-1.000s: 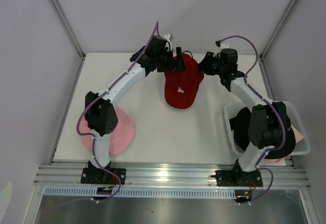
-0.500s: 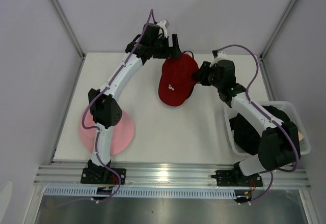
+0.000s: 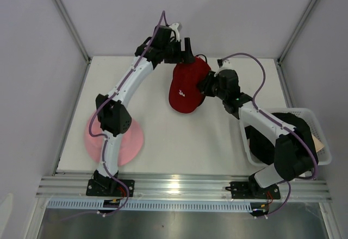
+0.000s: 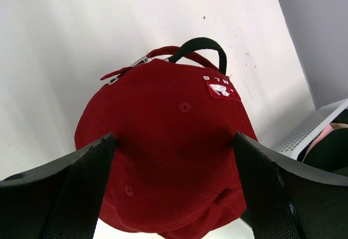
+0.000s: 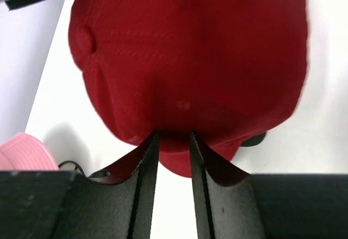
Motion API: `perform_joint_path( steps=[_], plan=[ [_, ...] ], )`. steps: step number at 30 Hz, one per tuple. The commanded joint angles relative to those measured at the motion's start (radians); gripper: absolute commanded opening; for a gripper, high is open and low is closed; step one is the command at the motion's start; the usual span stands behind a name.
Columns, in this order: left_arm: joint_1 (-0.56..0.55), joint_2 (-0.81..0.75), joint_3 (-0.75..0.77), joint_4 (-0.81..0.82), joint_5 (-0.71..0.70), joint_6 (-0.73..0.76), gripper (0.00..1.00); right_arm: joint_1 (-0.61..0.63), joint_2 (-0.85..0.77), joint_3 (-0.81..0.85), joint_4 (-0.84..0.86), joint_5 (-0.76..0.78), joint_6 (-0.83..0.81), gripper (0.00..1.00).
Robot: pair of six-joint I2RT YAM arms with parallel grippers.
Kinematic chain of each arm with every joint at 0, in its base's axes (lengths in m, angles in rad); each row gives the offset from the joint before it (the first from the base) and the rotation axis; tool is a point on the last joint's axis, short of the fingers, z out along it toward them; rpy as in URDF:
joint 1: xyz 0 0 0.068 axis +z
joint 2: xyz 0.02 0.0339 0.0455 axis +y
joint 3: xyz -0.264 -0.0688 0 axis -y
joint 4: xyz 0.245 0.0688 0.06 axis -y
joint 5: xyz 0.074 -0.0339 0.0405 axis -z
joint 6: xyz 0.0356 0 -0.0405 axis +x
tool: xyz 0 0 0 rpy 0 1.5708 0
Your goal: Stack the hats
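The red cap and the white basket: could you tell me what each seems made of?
The red cap looks like matte woven cloth, perhaps cotton twill: stitched seams, sewn eyelets, soft folds. The white basket seems rigid plastic or coated wire, judging by its fine grid of holes.

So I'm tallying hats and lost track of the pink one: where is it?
Top view: the pink hat lies flat on the table at its near-left corner, partly under the left arm.
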Motion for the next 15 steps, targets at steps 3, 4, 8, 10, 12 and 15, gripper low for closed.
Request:
perform_joint_path(
  steps=[3,4,8,10,12,15],
  plan=[
    [-0.025,0.031,0.072,-0.025,-0.049,-0.041,0.90,0.057,0.019,-0.005,0.101,0.103,0.064,0.31],
    [-0.025,0.047,0.078,-0.028,-0.055,-0.060,0.89,0.060,0.044,0.006,0.104,0.097,0.076,0.29],
    [-0.023,0.072,0.101,-0.025,-0.064,-0.081,0.88,0.080,0.091,0.032,0.133,0.090,0.091,0.29],
    [-0.025,0.077,0.101,-0.015,-0.064,-0.086,0.88,0.089,0.105,0.042,0.150,0.097,0.091,0.29],
    [-0.025,0.081,0.100,0.004,-0.064,-0.089,0.89,0.095,0.133,0.064,0.164,0.101,0.091,0.29],
    [-0.025,0.084,0.103,0.028,-0.050,-0.092,0.89,0.098,0.180,0.115,0.172,0.094,0.096,0.28]
  ],
)
